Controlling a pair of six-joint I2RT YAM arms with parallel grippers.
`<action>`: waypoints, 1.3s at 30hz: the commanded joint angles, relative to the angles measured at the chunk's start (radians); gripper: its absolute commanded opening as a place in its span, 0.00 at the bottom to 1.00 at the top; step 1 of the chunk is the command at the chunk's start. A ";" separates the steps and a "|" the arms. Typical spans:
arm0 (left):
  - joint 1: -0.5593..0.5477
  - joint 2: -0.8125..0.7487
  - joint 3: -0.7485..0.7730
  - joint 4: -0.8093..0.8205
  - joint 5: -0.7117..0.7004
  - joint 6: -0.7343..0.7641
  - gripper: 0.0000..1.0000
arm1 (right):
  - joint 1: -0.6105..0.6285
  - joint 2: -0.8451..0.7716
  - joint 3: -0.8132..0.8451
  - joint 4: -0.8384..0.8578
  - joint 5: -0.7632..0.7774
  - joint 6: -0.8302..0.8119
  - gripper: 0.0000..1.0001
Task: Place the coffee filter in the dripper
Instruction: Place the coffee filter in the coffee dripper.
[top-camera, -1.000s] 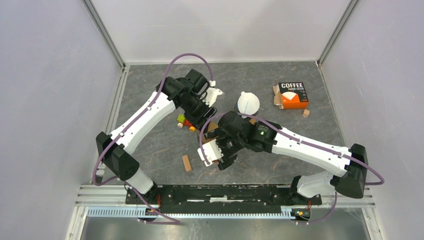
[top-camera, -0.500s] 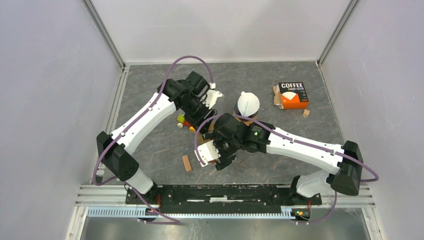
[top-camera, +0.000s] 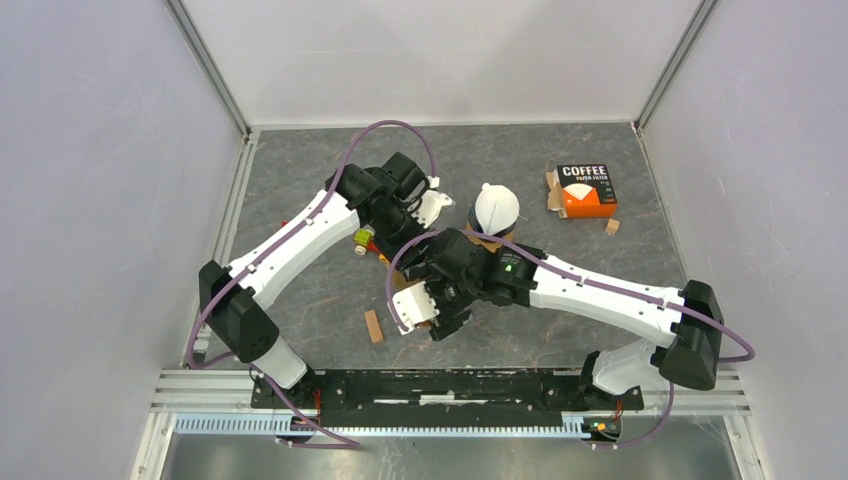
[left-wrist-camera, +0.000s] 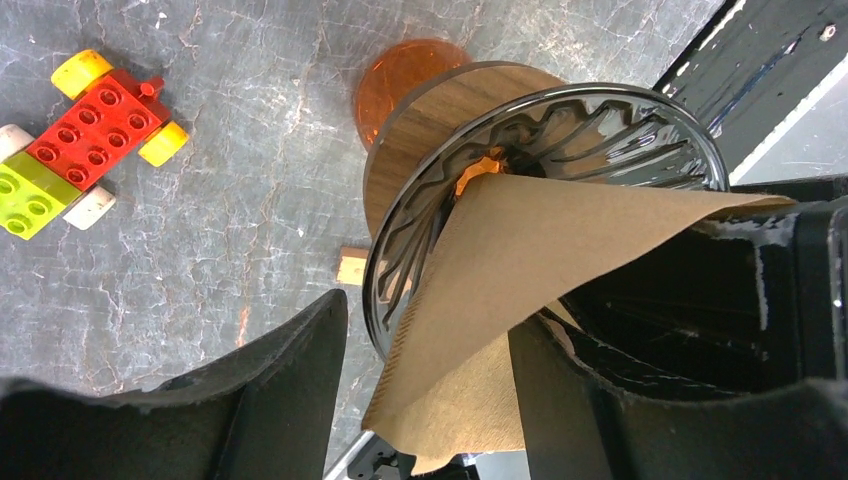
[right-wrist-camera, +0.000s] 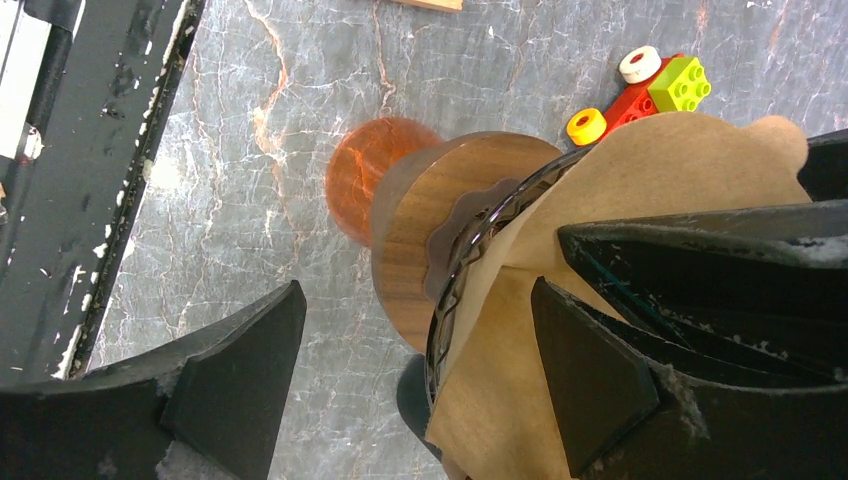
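Brown coffee filter (left-wrist-camera: 520, 250) part-way into the glass dripper (left-wrist-camera: 600, 100), tip down toward the drain hole, one flap draped out over the rim and not yet seated against the ribs. Dripper standing mid-table on its wooden collar (left-wrist-camera: 440, 120), just right of the toy brick car (left-wrist-camera: 90, 130), under both wrists.

Left gripper (left-wrist-camera: 430, 315) spread about the filter's loose edge, fingers well apart and pinching nothing. Paper lying against one finger only, likely so as to drop free without being dragged out again.

Right gripper (right-wrist-camera: 418, 285) spread wide astride the dripper, one finger clear of the collar with bare table (right-wrist-camera: 300, 150) showing between, gripping nothing. Probably there to fence the dripper in while the paper settles. Contact of its other finger with the paper: cannot tell.

Left arm (top-camera: 300, 235) reaching far, then bent back toward the middle, wrist turned down over the rim. Right arm (top-camera: 600, 290) stretched leftward across the table, wrist low, just near of the left one.

Judged unfinished: flap wanting a push down.
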 joint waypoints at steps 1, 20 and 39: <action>-0.014 0.011 0.001 0.023 -0.025 0.040 0.67 | 0.009 0.006 0.018 0.022 0.022 -0.008 0.90; -0.030 0.044 0.002 0.048 -0.061 0.045 0.69 | 0.008 -0.013 -0.035 0.035 0.061 -0.031 0.90; -0.039 0.040 -0.022 0.056 -0.080 0.052 0.71 | 0.004 -0.004 -0.057 0.058 0.044 -0.025 0.91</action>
